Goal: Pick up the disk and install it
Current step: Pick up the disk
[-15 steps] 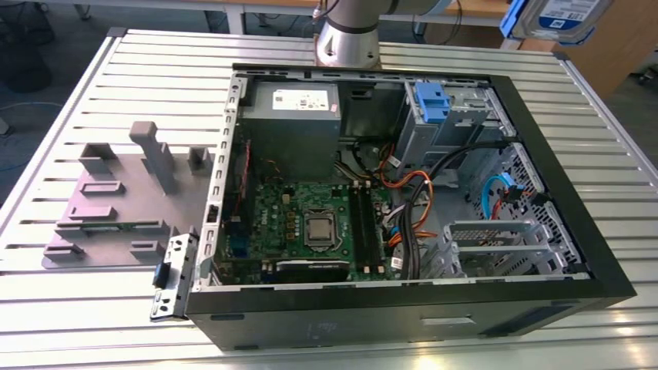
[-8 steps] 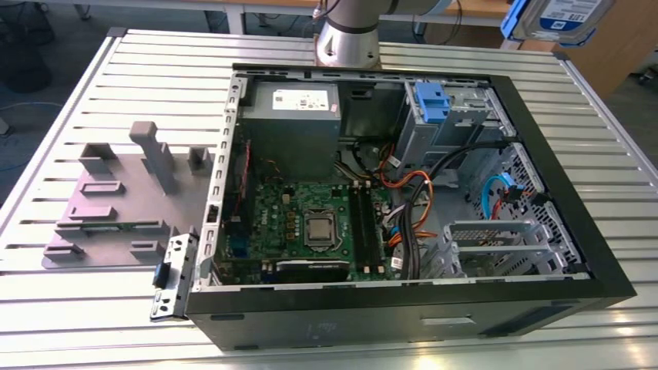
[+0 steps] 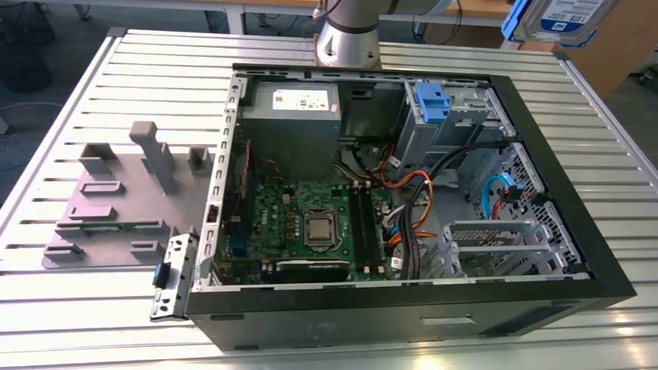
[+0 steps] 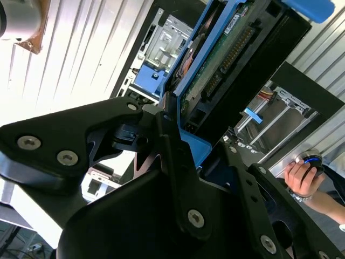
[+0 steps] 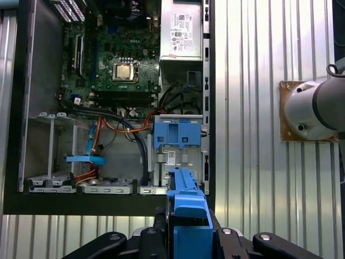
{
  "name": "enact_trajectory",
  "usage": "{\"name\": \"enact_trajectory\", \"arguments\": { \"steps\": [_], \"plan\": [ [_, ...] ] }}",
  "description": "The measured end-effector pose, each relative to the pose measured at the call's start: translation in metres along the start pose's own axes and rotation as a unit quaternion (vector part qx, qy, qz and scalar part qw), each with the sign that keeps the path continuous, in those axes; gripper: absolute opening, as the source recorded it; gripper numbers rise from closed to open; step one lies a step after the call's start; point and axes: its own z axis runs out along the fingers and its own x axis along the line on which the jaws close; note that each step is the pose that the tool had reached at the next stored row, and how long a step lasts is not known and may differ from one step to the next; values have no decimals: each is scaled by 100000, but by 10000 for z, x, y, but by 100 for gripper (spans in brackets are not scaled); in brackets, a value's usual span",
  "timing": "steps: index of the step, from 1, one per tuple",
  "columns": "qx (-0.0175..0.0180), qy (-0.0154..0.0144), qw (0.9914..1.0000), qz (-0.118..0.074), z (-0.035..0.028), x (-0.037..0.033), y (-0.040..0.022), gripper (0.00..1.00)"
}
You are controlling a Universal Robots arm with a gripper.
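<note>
1. Disk (image 3: 562, 18), in its blue carrier, is held in the air at the exterior view's far right, clear of the case (image 3: 411, 312).
2. Gripper (image 5: 187, 218) pinches the disk edge-on, fingers (image 4: 178, 162) pressed on both sides.
3. In the first wrist view the disk's tip overlaps the grey bay (image 5: 180, 162) with the blue latch (image 5: 178, 134).
4. Power supply (image 5: 180, 29) and motherboard (image 5: 121, 59) sit in the open case.
5. Case lies on a slatted table (image 3: 154, 77), with a grey fixture (image 3: 113, 208) on the exterior view's left.
6. A person's hand (image 4: 301, 175) is beyond the case.

White sticker (image 3: 300, 99) on power supply (image 3: 293, 142), white label (image 3: 569, 11) on disk (image 3: 535, 27), print on both unreadable
</note>
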Motion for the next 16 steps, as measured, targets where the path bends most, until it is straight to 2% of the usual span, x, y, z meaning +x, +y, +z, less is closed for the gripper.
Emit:
{"name": "enact_trajectory", "arguments": {
  "steps": [16],
  "plan": [
    [0, 1, 100000, -2, 1, 47, 0, 37]
  ]
}}
